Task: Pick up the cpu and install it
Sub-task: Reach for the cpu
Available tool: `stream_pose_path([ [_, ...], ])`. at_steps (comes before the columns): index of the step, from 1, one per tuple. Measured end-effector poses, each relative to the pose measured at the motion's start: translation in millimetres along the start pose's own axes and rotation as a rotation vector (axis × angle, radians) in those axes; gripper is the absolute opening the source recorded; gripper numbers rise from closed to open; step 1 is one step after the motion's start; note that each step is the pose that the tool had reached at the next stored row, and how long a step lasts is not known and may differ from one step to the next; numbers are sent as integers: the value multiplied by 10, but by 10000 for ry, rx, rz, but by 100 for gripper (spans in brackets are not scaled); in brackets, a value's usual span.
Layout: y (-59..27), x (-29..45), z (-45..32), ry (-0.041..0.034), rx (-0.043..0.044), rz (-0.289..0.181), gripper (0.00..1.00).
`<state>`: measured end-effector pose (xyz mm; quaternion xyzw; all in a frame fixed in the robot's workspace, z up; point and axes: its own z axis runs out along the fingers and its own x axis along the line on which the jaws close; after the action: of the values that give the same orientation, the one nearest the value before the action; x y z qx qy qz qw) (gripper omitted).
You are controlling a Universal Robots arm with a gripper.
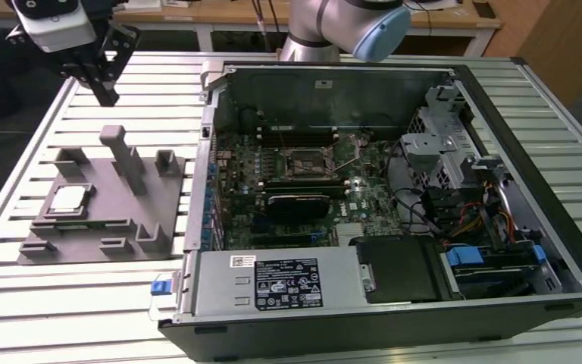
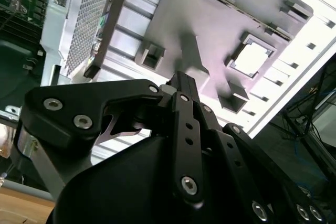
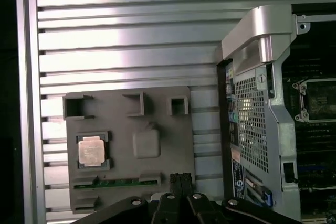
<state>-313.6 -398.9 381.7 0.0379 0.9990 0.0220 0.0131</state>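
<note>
The cpu point(image 1: 69, 199), a small pale silvery square, lies flat in a recess at the left side of the gray slotted fixture point(image 1: 109, 227) on the table. It also shows in both wrist views as the cpu point(image 3: 91, 150) and the cpu point(image 2: 253, 57). My gripper point(image 1: 106, 92) hangs high above the fixture, and is apart from the cpu. Its fingertips point(image 3: 176, 180) press together, so it is shut with nothing between them. The metal-framed socket point(image 1: 306, 161) sits in the middle of the motherboard inside the open case.
The open computer case point(image 1: 210, 98) lies on its side to the exterior view's right of the fixture, its metal wall close to the fixture's edge. One tall post rises from the fixture. The slatted metal table point(image 1: 69, 303) runs under everything.
</note>
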Motion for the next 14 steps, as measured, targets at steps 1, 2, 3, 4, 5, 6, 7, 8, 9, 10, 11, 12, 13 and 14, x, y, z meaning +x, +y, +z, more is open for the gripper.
stream_pose_path([
  [1, -2, 26, 2, 1, 1, 0, 11],
  [2, -4, 50, 5, 1, 0, 1, 11],
  [3, -6, 76, 6, 1, 0, 1, 11],
  [4, -8, 101, 8, 0, 0, 0, 11],
  [5, -10, 125, 10, 0, 0, 0, 11],
  [6, -12, 146, 11, 0, 0, 0, 11],
  [7, -13, 167, 12, 1, 0, 0, 11],
  [8, -15, 188, 14, 0, 0, 0, 11],
  [9, -17, 209, 16, 0, 0, 1, 11],
  [10, -18, 230, 17, 1, 1, 1, 11],
  [11, -20, 250, 20, 1, 1, 1, 11],
  [12, -22, 270, 25, 1, 0, 2, 11],
  [13, -23, 290, 31, 1, 1, 1, 11],
  [14, -25, 307, 39, 1, 0, 1, 11],
])
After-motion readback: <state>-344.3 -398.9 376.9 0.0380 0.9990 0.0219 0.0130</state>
